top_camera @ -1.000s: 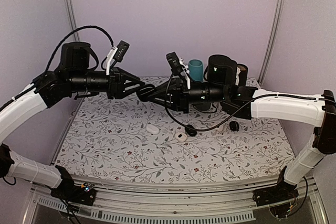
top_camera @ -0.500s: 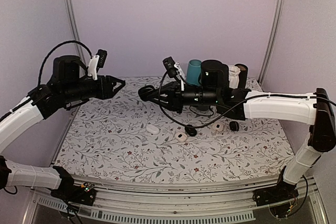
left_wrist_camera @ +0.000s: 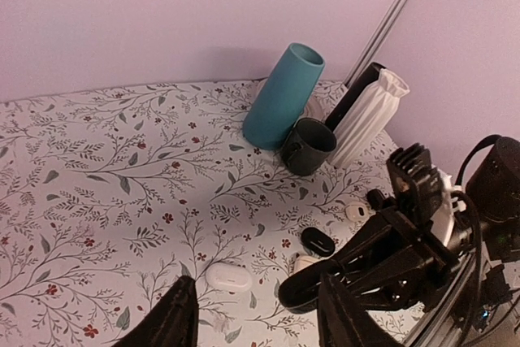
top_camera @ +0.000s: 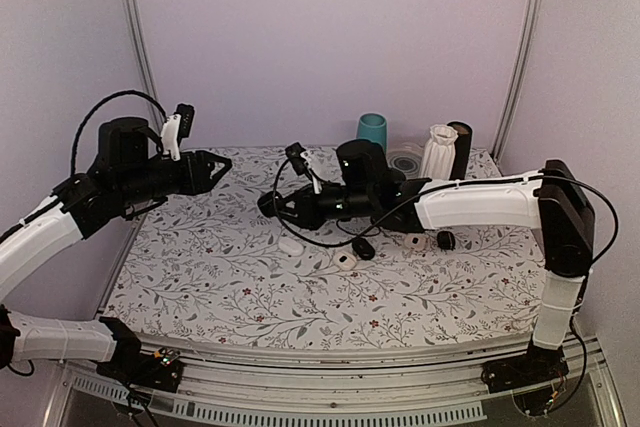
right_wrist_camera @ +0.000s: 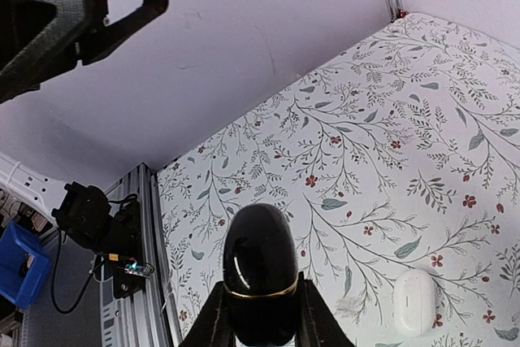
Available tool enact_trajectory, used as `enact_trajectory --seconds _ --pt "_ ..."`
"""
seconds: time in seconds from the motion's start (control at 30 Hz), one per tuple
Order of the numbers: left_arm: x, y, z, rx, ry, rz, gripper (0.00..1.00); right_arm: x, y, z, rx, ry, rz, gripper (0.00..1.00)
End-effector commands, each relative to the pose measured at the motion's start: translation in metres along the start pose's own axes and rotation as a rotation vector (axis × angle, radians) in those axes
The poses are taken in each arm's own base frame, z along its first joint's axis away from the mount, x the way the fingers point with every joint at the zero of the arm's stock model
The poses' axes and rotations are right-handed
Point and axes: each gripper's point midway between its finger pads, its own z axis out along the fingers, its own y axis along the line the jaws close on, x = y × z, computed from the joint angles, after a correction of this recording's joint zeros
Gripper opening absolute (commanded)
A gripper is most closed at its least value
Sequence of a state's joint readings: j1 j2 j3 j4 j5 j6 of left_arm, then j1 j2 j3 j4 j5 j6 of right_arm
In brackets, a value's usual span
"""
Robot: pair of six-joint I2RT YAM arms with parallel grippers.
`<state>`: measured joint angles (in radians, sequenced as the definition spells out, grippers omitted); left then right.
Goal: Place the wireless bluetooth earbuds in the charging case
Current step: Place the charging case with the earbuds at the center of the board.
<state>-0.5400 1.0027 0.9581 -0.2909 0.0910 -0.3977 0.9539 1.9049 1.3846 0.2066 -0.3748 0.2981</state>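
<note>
Lilac walls close in a table spread with a white cloth printed with leafy sprigs and small red flowers (top_camera: 200, 282). Along its far edge stand a teal tapered cup (top_camera: 372, 130), a white pleated vase (top_camera: 438, 152) and a black upright tube (top_camera: 461, 147), pushed back, we judge, to leave the middle free for work.

We see the right gripper (top_camera: 274, 204) reaching to the left over the middle of the table, its fingers clamped on the narrow end of a glossy black oval charging case with a thin gold seam (right_wrist_camera: 260, 259). The case is carried off the cloth and points outward. We think it is being lowered to be set down on the table. The seam looks shut, so the lid probably has to be lifted before anything goes in.

The left gripper (top_camera: 222, 169) hangs at far left, facing the case across a gap. Its fingers are spread and hold nothing, so it looks ready to fetch a bud.

The one small dark earbud (top_camera: 445, 240) we can pick out lies on the cloth to the right, just beside the right forearm and near a small white piece (top_camera: 414, 241), well apart from the held case. We cannot find its twin.

Below the held case rest a white oval case (top_camera: 291, 245), a black pebble-shaped case (top_camera: 363, 248) and, touching or nearly touching it, a small white object (top_camera: 345, 260). None of these is being handled.
</note>
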Motion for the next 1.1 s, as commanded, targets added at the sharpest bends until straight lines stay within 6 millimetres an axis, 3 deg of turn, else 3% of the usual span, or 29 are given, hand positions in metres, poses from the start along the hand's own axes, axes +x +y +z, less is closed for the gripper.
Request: enact_trajectory --seconds 0.0,0.57,0.9,1.07 --pt "-0.009 0.003 -0.006 -0.012 -0.036 -0.003 0.51 0.001 -0.014 0.020 0.024 0.018 0.051 0.10" --pt "-0.015 0.000 -0.005 0.004 -0.056 0.008 0.51 0.079 -0.064 0.090 0.061 0.195 0.259 0.16" --pt "-0.015 -0.001 0.000 0.018 -0.057 0.015 0.51 0.125 -0.082 0.108 0.092 0.270 0.350 0.18" --pt "-0.015 -0.002 0.001 0.024 -0.052 0.015 0.51 0.130 -0.084 0.108 0.117 0.279 0.356 0.32"
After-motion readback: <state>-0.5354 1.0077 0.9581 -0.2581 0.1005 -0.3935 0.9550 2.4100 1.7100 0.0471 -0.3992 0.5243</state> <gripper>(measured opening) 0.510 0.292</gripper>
